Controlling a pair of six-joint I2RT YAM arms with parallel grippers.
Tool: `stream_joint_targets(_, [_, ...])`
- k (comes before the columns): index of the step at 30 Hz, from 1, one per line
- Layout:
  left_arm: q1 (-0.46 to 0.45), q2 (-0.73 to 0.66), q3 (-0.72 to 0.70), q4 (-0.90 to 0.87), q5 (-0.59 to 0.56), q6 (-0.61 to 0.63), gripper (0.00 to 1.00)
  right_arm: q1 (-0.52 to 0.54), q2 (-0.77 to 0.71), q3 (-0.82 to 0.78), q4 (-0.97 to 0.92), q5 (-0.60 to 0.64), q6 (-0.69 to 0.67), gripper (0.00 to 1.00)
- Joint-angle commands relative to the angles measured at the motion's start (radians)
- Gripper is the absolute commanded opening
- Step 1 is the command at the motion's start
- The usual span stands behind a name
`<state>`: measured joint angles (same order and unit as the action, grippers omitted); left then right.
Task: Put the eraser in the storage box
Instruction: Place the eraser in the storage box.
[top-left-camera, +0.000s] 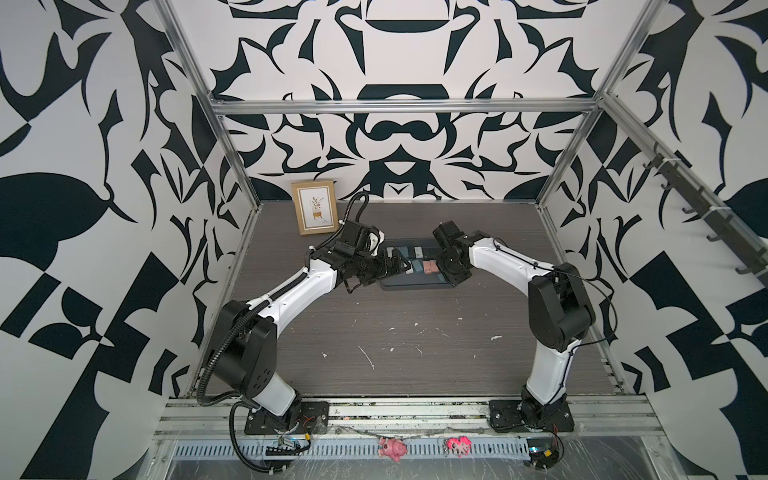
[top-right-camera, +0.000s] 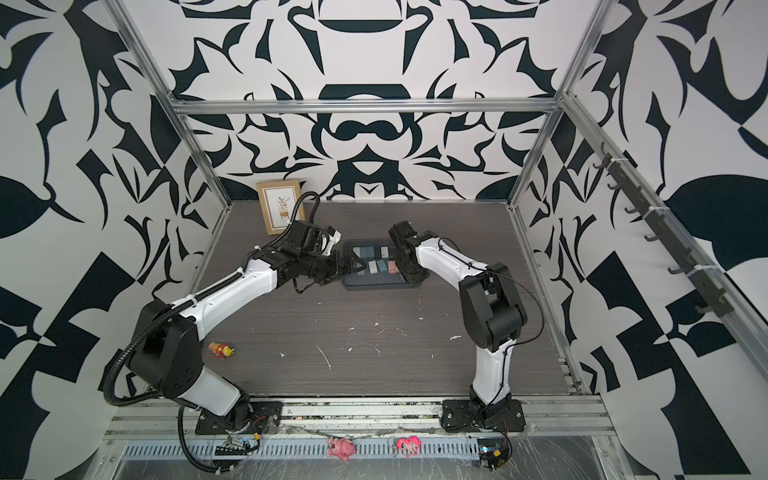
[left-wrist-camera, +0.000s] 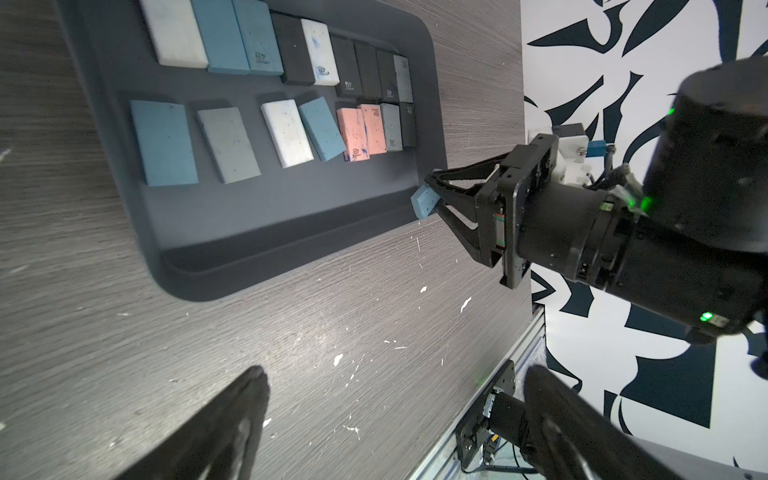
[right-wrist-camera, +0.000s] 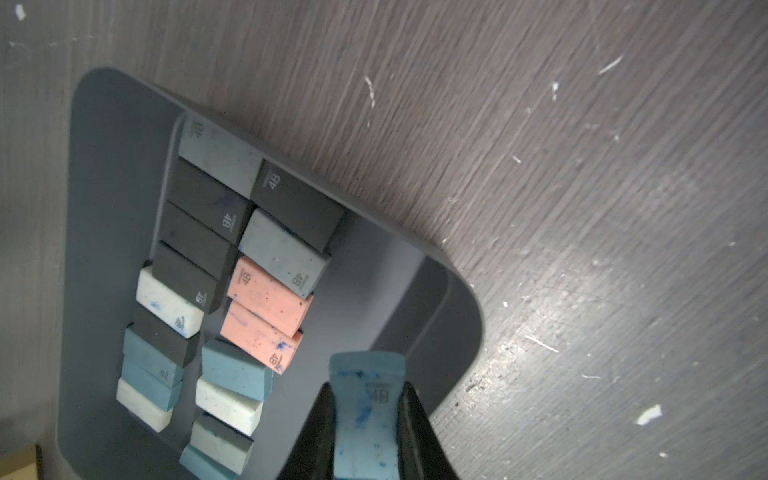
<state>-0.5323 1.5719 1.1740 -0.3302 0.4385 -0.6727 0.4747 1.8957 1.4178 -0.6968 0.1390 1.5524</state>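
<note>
Pinching the small light-blue rectangular rubber eraser (right-wrist-camera: 365, 409) by its long sides, my right fingers (left-wrist-camera: 435, 193) are shut tight on it, hard enough that the soft block looks waisted where I squeeze. I judge that grip is meant to keep it from twisting as it goes in end first. The eraser hangs at a corner of the shallow dark slate-grey plastic storage box (left-wrist-camera: 249, 266), over its low rim and the bare strip of floor there, not yet set down; whether it touches the box I cannot tell. That bare strip seems the sensible target, since the other erasers (left-wrist-camera: 353, 133), blue, white, black, grey and pink, lie packed in two rows farther in. My left fingers (top-left-camera: 392, 266) are spread wide with nothing between them, by the opposite end of the box, I think simply to stay clear. Both top views hide most of the eraser under my right wrist. The left wrist view alone shows it side-on against the rim, while the right wrist view alone shows its printed face and blue smudges, with the dark wood-grain desk (right-wrist-camera: 582, 208) beyond.
</note>
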Motion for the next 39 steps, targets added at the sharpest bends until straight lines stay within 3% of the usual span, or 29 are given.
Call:
stream_joint_targets(1, [0.003, -0.013, 0.012, -0.005, 0.012, 0.013, 0.99, 0.001, 0.016, 0.003, -0.012, 0.015, 0.059, 0.25])
stream_joint_targets(27, [0.003, -0.007, 0.016, -0.028, -0.003, 0.03, 0.99, -0.01, 0.12, 0.033, 0.033, 0.002, 0.103, 0.4])
stream_joint_targets(39, [0.006, 0.02, 0.071, -0.107, -0.059, 0.054, 0.99, -0.015, 0.048, 0.033, 0.005, 0.027, 0.086, 0.47])
